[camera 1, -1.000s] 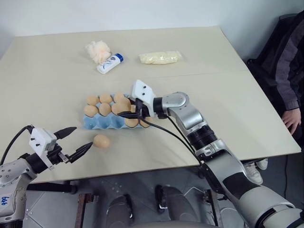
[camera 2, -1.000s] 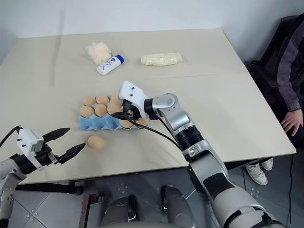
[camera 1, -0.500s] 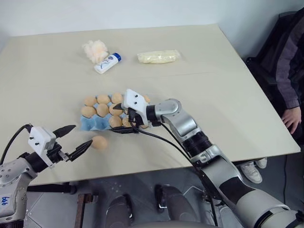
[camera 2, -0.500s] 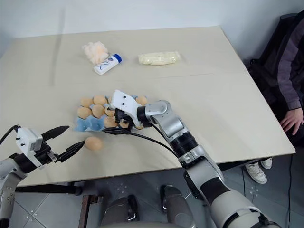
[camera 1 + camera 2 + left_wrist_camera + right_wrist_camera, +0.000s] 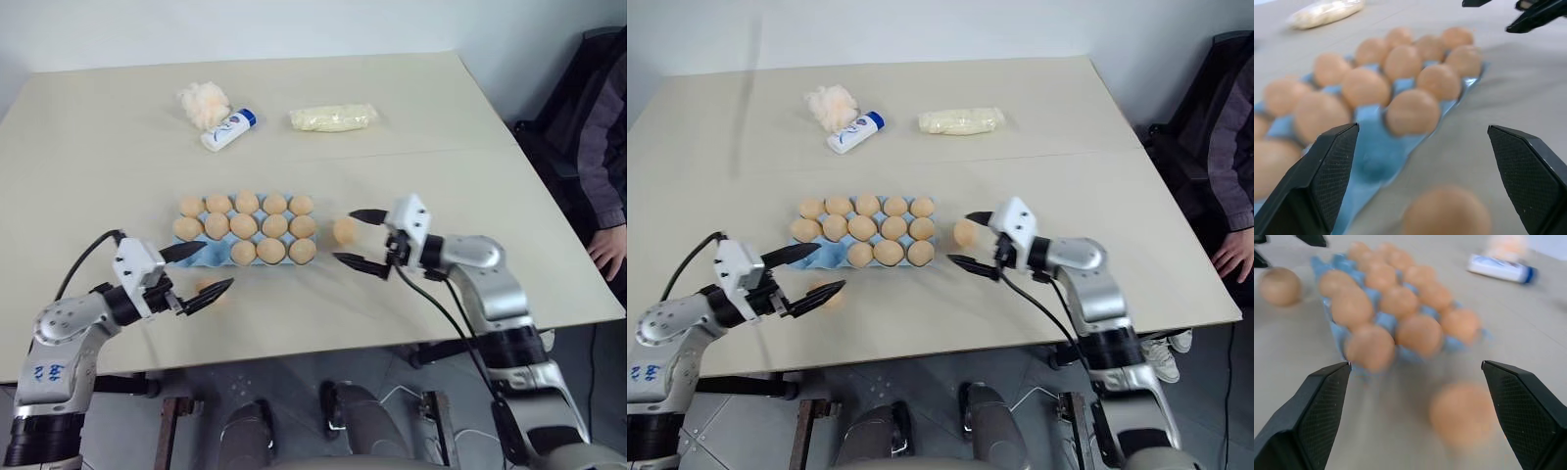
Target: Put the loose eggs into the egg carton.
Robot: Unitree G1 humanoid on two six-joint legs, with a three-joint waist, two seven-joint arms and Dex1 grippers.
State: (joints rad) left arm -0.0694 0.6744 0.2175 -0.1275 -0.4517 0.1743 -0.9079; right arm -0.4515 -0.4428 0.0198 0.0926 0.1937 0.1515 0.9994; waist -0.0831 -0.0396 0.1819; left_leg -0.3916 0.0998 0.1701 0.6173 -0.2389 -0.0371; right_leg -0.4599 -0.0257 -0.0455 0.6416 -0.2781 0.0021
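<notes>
Beige and broad, the table (image 5: 470, 176) carries the egg carton (image 5: 186, 255) near its front edge, a light blue tray whose cups look nearly all filled with tan eggs; two cups at the front left corner appear bare. Two loose eggs lie on the tabletop: one (image 5: 344, 230) just beside the carton's right end, between the spread fingers of the right gripper (image 5: 355, 238), and another (image 5: 206, 291) in front of the carton's left end, next to the left gripper (image 5: 199, 267), whose fingers also stand wide apart. Neither gripper holds anything.

So the step in hand looks like reaching for a loose egg. Next, one gripper would need to straddle its egg and close gently (smooth ovals roll away easily), then lift it to a free cup.

Farther back lie a fluffy puff (image 5: 202, 102), a small white tube (image 5: 226, 130) and a pale packet (image 5: 332, 118). A person's sleeve (image 5: 593, 127) shows at the right edge.
</notes>
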